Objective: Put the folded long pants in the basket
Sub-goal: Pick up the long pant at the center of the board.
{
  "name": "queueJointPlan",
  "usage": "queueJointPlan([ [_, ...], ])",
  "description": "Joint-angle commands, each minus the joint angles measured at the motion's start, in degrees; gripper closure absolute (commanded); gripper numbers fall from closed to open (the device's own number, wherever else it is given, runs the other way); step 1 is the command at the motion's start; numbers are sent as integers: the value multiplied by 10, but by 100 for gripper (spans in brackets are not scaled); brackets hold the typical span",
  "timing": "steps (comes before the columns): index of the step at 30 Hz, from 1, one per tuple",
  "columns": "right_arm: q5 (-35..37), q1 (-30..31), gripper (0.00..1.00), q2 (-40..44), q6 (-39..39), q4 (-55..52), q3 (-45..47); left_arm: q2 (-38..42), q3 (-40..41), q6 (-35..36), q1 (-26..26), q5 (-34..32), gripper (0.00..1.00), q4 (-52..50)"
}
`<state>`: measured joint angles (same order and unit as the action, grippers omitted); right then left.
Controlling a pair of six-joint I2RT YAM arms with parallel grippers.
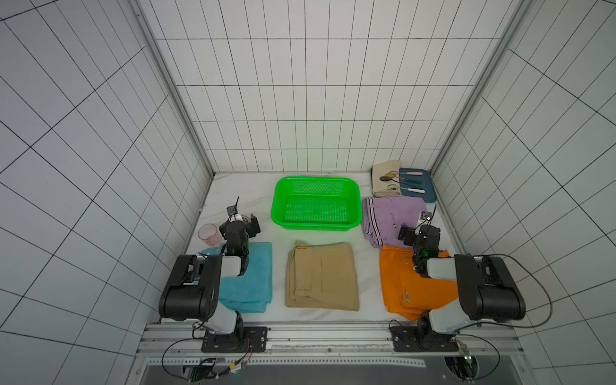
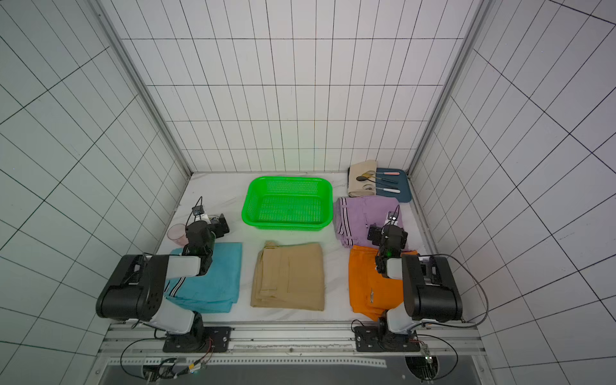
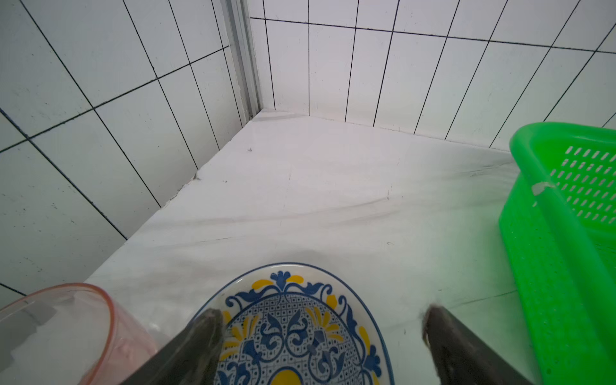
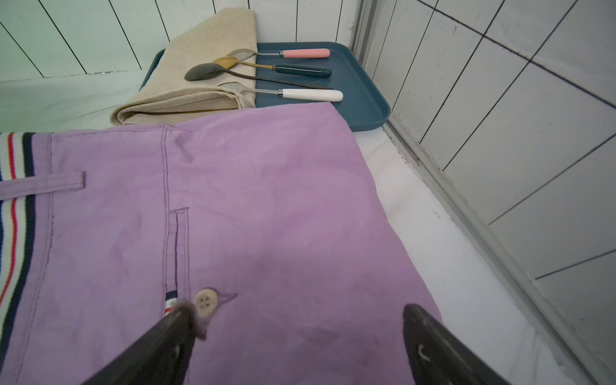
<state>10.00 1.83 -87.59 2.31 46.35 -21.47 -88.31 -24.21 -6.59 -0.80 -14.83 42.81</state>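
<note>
Black fingers (image 3: 206, 330) of left end effector (image 3: 320, 318) spread wide, gripping nothing, poised over blue-and-yellow patterned plate (image 3: 300, 333); contact with plate not clear. Pink translucent cup (image 3: 66, 330) just beside plate, toward left edge of white tabletop (image 3: 300, 200). Green mesh basket (image 3: 550, 266) near on plate's other side, apart from fingers.

Right end effector (image 4: 300, 313) likewise fully spread and empty, low over lilac pants (image 4: 266, 200), one fingertip (image 4: 185, 320) next to a pale button (image 4: 205, 300); touching cloth or not, cannot tell. Striped waistband (image 4: 13, 200) along that bundle's basket-side edge.

Beyond lilac pants, in far right corner of tabletop: dark blue tray (image 4: 360, 96), folded cream cloth (image 4: 200, 66) partly on it, four spoons (image 4: 300, 71) lying across cloth and tray. Far edge of lilac pants up against tray and cloth.

In both top views, basket centred toward far edge. Khaki pants (image 1: 323, 276) at middle of near edge, just in front of basket, not touching. Teal pants (image 1: 250, 276) at near left corner, partly under left arm (image 1: 200, 283). Orange pants (image 1: 403, 283) at near right corner, partly under right arm (image 1: 483, 286), far edge meeting lilac pants. All four bundles flat on tabletop, outside basket.
</note>
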Motion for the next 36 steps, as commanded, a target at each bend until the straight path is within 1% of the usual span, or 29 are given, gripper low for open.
queueJointPlan([
  [1, -3, -8, 1, -6, -4, 22, -22, -9, -11, 7, -4, -6, 3, 22],
  [6, -5, -9, 1, -6, -3, 21, -23, -11, -13, 6, -2, -5, 2, 20],
  [10, -6, -9, 1, -6, -3, 22, -23, -10, -19, -3, 14, 33, 2, 5],
  [12, -8, -10, 1, -7, 0, 19, -24, -11, -19, -3, 14, 34, 2, 6],
  [14, -26, -19, 1, -7, 5, 11, -28, -9, -17, -5, 19, 43, 2, 8],
  [21, -21, -18, 1, -4, 0, 15, -25, -7, -15, -2, 25, 62, 3, 9],
  [22, 20, -5, 1, 3, 2, 15, -27, -5, -8, -1, 24, 52, 3, 22],
  [23, 106, 17, 1, 23, 5, -6, -31, 4, 5, -2, 18, 21, 2, 49],
  [24, 188, 41, 1, 49, 6, -45, -42, 20, 15, 3, 5, -29, 2, 65],
  [25, 257, 69, 1, 82, -1, -106, -67, 50, 18, 13, -17, -84, 2, 55],
  [26, 289, 93, 1, 115, 0, -167, -89, 86, 11, 25, -42, -124, 2, 15],
  [27, 295, 107, 1, 146, 16, -228, -111, 119, -2, 30, -56, -132, 2, -28],
  [28, 269, 116, 1, 182, 52, -307, -136, 156, -22, -30, -63, -152, 2, -96],
  [29, 224, 117, 1, 213, 99, -412, -166, 193, -51, -123, -60, -168, 2, -184],
  [30, 185, 115, 1, 233, 140, -486, -194, 222, -74, -165, -55, -157, 2, -260],
  [31, 129, 114, 1, 253, 175, -562, -219, 252, -95, -182, -51, -138, 2, -326],
  [32, 56, 114, 1, 270, 202, -613, -234, 282, -112, -205, -46, -131, 2, -381],
  [33, -13, 116, 1, 283, 223, -637, -237, 309, -122, -241, -39, -126, 2, -418],
  [34, -86, 117, 1, 299, 256, -661, -237, 342, -136, -297, -23, -94, 2, -471],
  [35, -142, 122, 1, 313, 299, -677, -231, 376, -157, -353, 0, -29, 2, -532],
  [36, -188, 130, 1, 324, 327, -680, -219, 402, -174, -386, 17, 36, 2, -575],
])
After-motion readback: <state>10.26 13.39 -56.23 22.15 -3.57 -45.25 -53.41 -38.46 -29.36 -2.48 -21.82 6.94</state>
